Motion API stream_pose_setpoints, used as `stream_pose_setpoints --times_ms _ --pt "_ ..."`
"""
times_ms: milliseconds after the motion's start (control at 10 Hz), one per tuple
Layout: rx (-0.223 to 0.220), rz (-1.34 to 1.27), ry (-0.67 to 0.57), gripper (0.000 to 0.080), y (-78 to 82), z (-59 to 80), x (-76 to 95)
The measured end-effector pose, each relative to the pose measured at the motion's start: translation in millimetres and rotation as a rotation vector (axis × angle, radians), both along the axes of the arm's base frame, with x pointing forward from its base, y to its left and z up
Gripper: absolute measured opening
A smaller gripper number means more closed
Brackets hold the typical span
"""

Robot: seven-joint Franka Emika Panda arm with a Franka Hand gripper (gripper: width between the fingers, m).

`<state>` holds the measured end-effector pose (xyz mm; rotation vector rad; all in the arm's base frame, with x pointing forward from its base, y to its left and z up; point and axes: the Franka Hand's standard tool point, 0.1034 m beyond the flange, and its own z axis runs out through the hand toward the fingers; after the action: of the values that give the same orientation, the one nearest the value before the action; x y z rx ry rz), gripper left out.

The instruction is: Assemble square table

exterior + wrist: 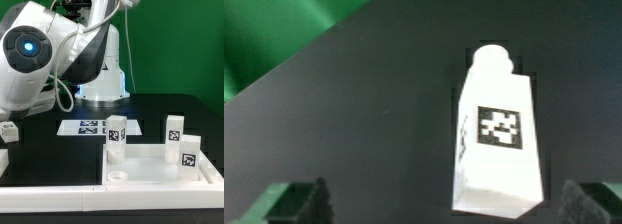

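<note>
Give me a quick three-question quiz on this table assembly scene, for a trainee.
1. True or false: in the wrist view, the gripper is shut on the leg.
2. In the exterior view, how many legs stand upright on the slab? A one, B three, C five.
3. Fill in: the tagged sheet behind the slab is the ____ board.
Key: 1 false, it is open; 2 B; 3 marker.
</note>
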<state>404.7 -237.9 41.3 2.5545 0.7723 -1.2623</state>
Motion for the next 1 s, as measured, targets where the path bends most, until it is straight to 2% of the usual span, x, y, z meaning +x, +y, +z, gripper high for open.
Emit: stream_pose_setpoints --times_ms 100,300,400,500,600,700,800,1000 --pt "-0.045 -0.034 -0.055 0.0649 0.9 -12.2 -6.4" --pt "-0.176 -0.198 -0.015 0.0649 6.0 -24.3 -36.9" --pt "-0.171 -0.187 -0.002 0.0649 13.1 -31.6 -45.8" --pt "-0.151 -0.174 0.002 0.0649 11.5 -36.7 -54.6" --pt "-0.15 -0.18 0.004 0.0649 6.4 -37.1 -58.4" --pt "-0.149 -0.177 0.004 0.0649 7.8 -37.3 -57.3" --pt "-0.149 -0.177 0.004 0.0612 7.9 -37.3 -57.3" --pt "-0.149 -0.177 0.004 0.0342 7.9 -37.4 -57.4"
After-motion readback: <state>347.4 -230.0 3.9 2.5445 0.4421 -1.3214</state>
